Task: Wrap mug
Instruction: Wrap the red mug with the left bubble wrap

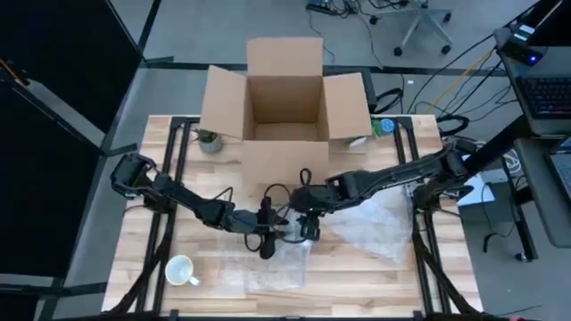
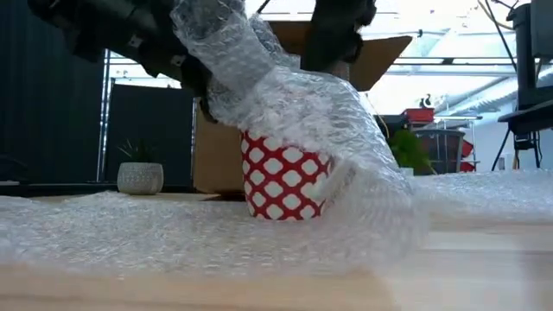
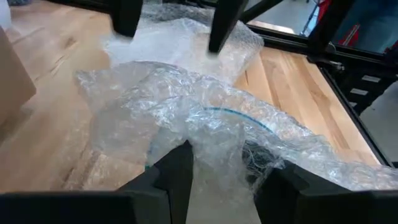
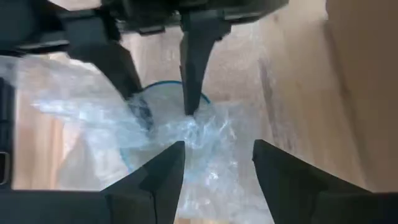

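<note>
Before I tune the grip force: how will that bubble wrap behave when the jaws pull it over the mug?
Probably floppy: the bubble wrap drapes and folds over the mug instead of holding shape. Likely very light, since a raised fold stays up with little support. It may spring back when released, as the crumpled part by the left gripper looks loosely bunched.

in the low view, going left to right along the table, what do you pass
small planter pot → cardboard box → red and white mug under bubble wrap → green plant
</note>
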Robot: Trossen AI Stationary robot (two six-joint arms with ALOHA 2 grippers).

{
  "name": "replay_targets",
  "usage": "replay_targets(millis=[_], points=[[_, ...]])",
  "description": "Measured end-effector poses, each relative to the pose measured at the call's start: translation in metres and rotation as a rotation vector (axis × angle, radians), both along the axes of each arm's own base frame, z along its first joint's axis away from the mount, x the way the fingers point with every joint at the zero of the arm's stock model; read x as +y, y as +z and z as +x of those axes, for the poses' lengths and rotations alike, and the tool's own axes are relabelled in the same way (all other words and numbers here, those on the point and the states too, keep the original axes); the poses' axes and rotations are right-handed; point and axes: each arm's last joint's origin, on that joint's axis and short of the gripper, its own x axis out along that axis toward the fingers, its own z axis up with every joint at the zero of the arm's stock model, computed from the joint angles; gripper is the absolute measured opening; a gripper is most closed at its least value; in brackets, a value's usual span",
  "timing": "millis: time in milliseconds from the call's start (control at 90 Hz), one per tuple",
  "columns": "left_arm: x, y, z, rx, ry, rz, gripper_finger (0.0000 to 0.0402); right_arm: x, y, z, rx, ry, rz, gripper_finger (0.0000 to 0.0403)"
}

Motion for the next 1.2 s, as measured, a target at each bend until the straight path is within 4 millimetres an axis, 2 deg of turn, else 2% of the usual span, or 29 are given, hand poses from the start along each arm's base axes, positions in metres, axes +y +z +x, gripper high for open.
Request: replay_targets(millis=[78,144,233,500,700,978,1200], points=[[0.0,0.0,0.0,-0.003,0.0,-0.001,0.013,-0.003,-0.005,-0.011,0.108,-0.044,-0.084,0.0176],[0.0,0.0,0.0,-0.007,0.0,-0.002,0.013,-0.004,-0.006,-0.015,0.128,-0.092,-0.161,0.0176],[0.0,0.001,0.0,-0.009,0.0,-0.003,0.013,-0.002,-0.013,-0.01,0.1,-0.088,-0.169,0.0176],[0.0,0.001,0.0,-0.009,0.0,-0.003,0.013,0.012,-0.054,0.001,0.059,-0.058,-0.16,0.0176],[0.0,0.0,0.0,-0.006,-0.001,-0.001,0.013,0.029,-0.042,0.01,-0.11,0.001,-0.119,0.0176],[0.0,0.0,0.0,-0.005,0.0,-0.002,0.013,0.035,-0.042,0.01,-0.123,0.005,-0.09,0.0176],[0.0,0.001,0.0,-0.008,0.0,-0.002,0.013,0.037,-0.068,0.021,-0.066,-0.03,-0.088,0.0176]])
